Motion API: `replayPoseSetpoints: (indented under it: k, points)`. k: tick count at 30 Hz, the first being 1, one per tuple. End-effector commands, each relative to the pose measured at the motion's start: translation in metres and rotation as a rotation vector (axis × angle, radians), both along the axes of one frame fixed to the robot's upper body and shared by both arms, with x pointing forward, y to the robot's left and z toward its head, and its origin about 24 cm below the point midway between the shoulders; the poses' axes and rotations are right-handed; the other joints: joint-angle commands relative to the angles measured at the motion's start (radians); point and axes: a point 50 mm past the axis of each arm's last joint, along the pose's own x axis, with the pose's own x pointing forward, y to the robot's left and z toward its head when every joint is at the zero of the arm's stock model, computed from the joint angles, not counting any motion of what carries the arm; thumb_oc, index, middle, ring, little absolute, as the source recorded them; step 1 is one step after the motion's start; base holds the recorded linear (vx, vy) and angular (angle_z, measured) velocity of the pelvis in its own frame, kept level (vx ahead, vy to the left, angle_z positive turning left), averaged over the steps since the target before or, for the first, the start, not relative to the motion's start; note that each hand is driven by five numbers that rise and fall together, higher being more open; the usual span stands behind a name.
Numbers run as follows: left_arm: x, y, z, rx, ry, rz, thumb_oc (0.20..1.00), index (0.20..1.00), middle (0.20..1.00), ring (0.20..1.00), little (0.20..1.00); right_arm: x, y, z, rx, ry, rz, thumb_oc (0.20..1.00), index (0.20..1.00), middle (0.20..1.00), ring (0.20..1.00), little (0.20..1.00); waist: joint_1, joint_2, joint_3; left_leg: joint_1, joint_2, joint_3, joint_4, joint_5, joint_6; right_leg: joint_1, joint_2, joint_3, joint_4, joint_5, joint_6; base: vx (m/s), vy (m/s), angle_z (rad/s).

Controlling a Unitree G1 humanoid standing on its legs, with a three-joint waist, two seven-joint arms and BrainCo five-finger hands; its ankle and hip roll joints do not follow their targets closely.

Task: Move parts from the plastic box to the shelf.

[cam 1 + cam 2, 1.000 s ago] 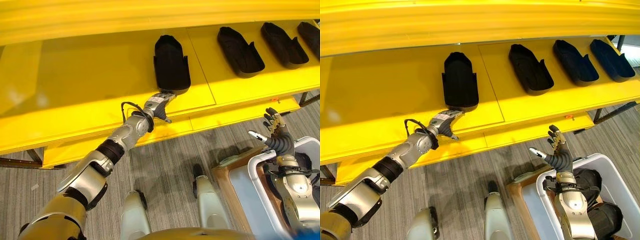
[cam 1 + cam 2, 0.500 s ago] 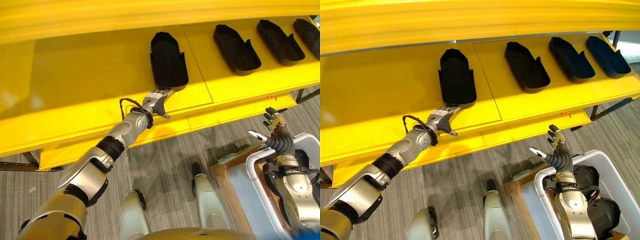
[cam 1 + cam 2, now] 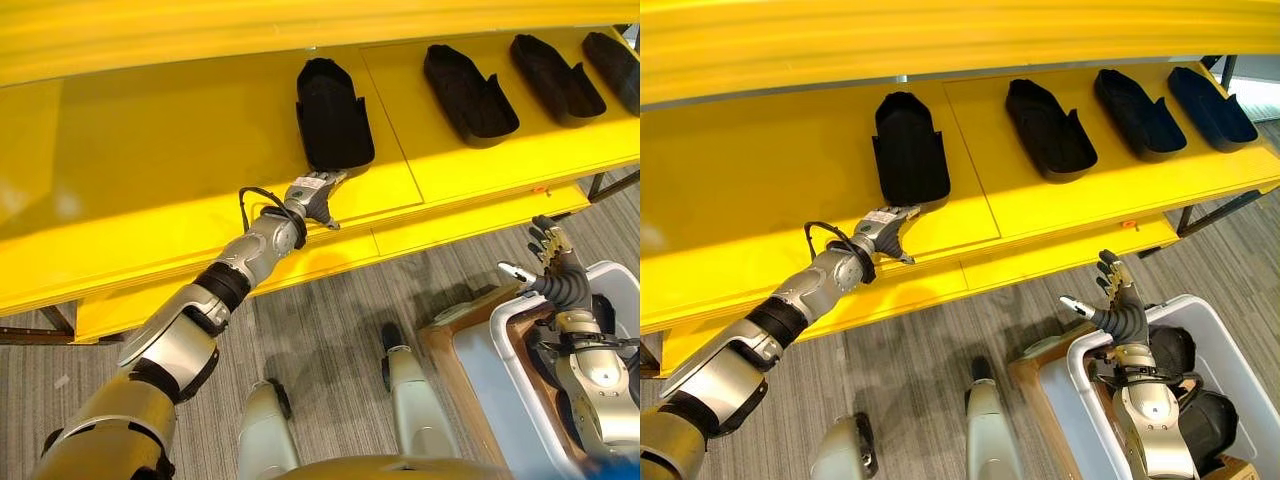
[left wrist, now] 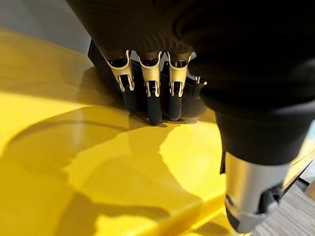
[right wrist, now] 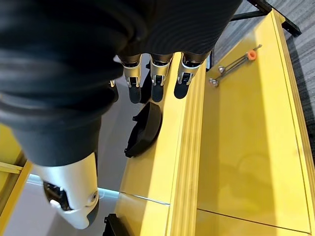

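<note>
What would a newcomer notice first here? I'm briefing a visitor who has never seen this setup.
The bright yellow shelf across the scene, with four black parts lined up on it. The left hand reaches to the shelf with straight fingers at the near end of the leftmost part. The right hand hangs open above a white box holding more dark parts.

My arms are silver-grey with black joint bands; each hand, left hand (image 3: 312, 192) and right hand (image 3: 1120, 312), has silver dark-tipped fingers and dark ribbed covers.
</note>
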Motion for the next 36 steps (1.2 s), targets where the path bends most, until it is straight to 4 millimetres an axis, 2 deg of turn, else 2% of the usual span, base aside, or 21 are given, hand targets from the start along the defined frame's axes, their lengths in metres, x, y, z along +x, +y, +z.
replayPoseSetpoints:
  k: [1, 8, 14, 17, 20, 21, 22, 25, 26, 28, 31, 32, 36]
  points:
    - [0.012, 0.005, 0.029, -0.016, -0.090, 0.033, 1.000, 1.000, 1.000, 1.000, 1.000, -0.004, -0.012, 0.034, -0.049, -0.152, -0.001, 1.000, 1.000, 1.000, 1.000, 1.000, 0.003, 0.001, -0.032, -0.029, 0.022, -0.086, -0.088, 0.201, 0.007, -0.016, 0.015, -0.016, 0.145, 0.023, -0.028, 0.00, 0.000, 0.00]
    - [0.016, 0.017, 0.037, -0.027, -0.107, 0.076, 1.000, 1.000, 1.000, 1.000, 1.000, -0.006, -0.013, 0.034, -0.048, -0.149, -0.001, 1.000, 1.000, 1.000, 1.000, 1.000, 0.000, 0.002, -0.032, -0.040, 0.023, -0.086, -0.080, 0.201, 0.006, -0.027, 0.015, -0.014, 0.148, 0.026, -0.027, 0.00, 0.000, 0.00]
    - [0.010, 0.007, 0.032, -0.066, -0.094, 0.025, 1.000, 1.000, 1.000, 1.000, 1.000, -0.006, -0.010, 0.033, -0.047, -0.143, 0.011, 1.000, 1.000, 1.000, 1.000, 1.000, 0.006, 0.002, -0.025, -0.046, 0.019, -0.090, -0.081, 0.204, 0.008, -0.026, 0.013, -0.019, 0.147, 0.025, -0.028, 0.00, 0.000, 0.00]
    - [0.000, -0.007, 0.015, -0.144, -0.051, -0.031, 1.000, 1.000, 1.000, 1.000, 1.000, -0.005, -0.008, 0.031, -0.037, -0.144, 0.011, 1.000, 1.000, 1.000, 1.000, 1.000, 0.013, 0.002, -0.022, -0.044, 0.014, -0.093, -0.083, 0.203, 0.010, -0.019, 0.012, -0.022, 0.146, 0.023, -0.031, 0.00, 0.000, 0.00]
    - [-0.019, -0.031, -0.013, -0.288, 0.068, -0.107, 1.000, 1.000, 1.000, 1.000, 1.000, -0.002, -0.003, 0.029, -0.018, -0.143, 0.018, 1.000, 1.000, 1.000, 1.000, 1.000, 0.026, 0.000, -0.016, -0.039, 0.010, -0.097, -0.087, 0.203, 0.013, -0.007, 0.012, -0.026, 0.143, 0.019, -0.035, 0.01, -0.008, 0.04]
    - [-0.029, -0.040, -0.028, -0.409, 0.141, -0.122, 1.000, 1.000, 1.000, 1.000, 1.000, -0.001, -0.001, 0.028, -0.001, -0.143, 0.020, 1.000, 1.000, 1.000, 1.000, 1.000, 0.033, -0.002, -0.012, -0.037, 0.007, -0.101, -0.089, 0.204, 0.014, -0.003, 0.011, -0.028, 0.144, 0.017, -0.038, 0.01, -0.015, 0.05]
    - [-0.033, -0.044, -0.030, -0.433, 0.163, -0.144, 1.000, 1.000, 1.000, 1.000, 1.000, -0.001, 0.000, 0.028, -0.004, -0.143, 0.022, 1.000, 1.000, 1.000, 1.000, 1.000, 0.036, -0.003, -0.011, -0.038, 0.006, -0.102, -0.090, 0.205, 0.015, -0.001, 0.011, -0.029, 0.144, 0.018, -0.038, 0.01, -0.019, 0.05]
    - [-0.046, -0.041, -0.052, -0.736, 0.320, -0.097, 1.000, 1.000, 1.000, 1.000, 1.000, -0.001, 0.004, 0.025, 0.024, -0.140, 0.022, 1.000, 1.000, 1.000, 1.000, 1.000, 0.048, -0.004, -0.004, -0.035, 0.000, -0.107, -0.095, 0.210, 0.016, 0.007, 0.009, -0.032, 0.143, 0.020, -0.041, 0.00, -0.021, 0.07]
    - [-0.051, -0.034, -0.062, -0.954, 0.380, -0.042, 1.000, 1.000, 1.000, 1.000, 1.000, 0.000, 0.008, 0.025, 0.039, -0.144, 0.031, 1.000, 1.000, 1.000, 1.000, 1.000, 0.053, -0.006, -0.002, -0.030, -0.004, -0.112, -0.108, 0.223, 0.016, 0.012, 0.007, -0.035, 0.135, 0.028, -0.044, -0.01, -0.044, 0.17]
    - [-0.057, -0.032, -0.064, -1.064, 0.421, -0.046, 1.000, 1.000, 1.000, 1.000, 1.000, -0.001, 0.009, 0.022, 0.055, -0.140, 0.031, 1.000, 1.000, 1.000, 1.000, 1.000, 0.059, -0.008, 0.002, -0.023, -0.005, -0.114, -0.116, 0.227, 0.015, 0.020, 0.008, -0.037, 0.133, 0.028, -0.046, 0.00, -0.037, 0.10]
    - [-0.067, -0.013, -0.067, -1.240, 0.423, -0.006, 1.000, 1.000, 1.000, 1.000, 1.000, -0.002, 0.013, 0.021, 0.067, -0.138, 0.039, 1.000, 1.000, 1.000, 1.000, 1.000, 0.073, -0.006, 0.009, -0.005, -0.004, -0.117, -0.122, 0.227, 0.012, 0.038, 0.008, -0.042, 0.132, 0.023, -0.047, 0.02, -0.034, 0.07]
    - [-0.075, 0.004, -0.069, -1.357, 0.419, 0.015, 1.000, 1.000, 1.000, 1.000, 1.000, -0.003, 0.014, 0.019, 0.075, -0.137, 0.038, 1.000, 1.000, 1.000, 1.000, 1.000, 0.085, -0.004, 0.010, 0.011, -0.004, -0.119, -0.139, 0.235, 0.011, 0.056, 0.009, -0.049, 0.124, 0.023, -0.048, 0.02, -0.045, 0.05]
    - [-0.098, 0.037, -0.072, -1.550, 0.393, 0.051, 1.000, 1.000, 1.000, 1.000, 1.000, -0.005, 0.016, 0.013, 0.092, -0.121, 0.041, 1.000, 1.000, 1.000, 1.000, 1.000, 0.108, 0.001, 0.007, 0.068, -0.007, -0.124, -0.201, 0.265, 0.007, 0.117, 0.008, -0.065, 0.077, 0.037, -0.045, 0.05, -0.045, 0.05]
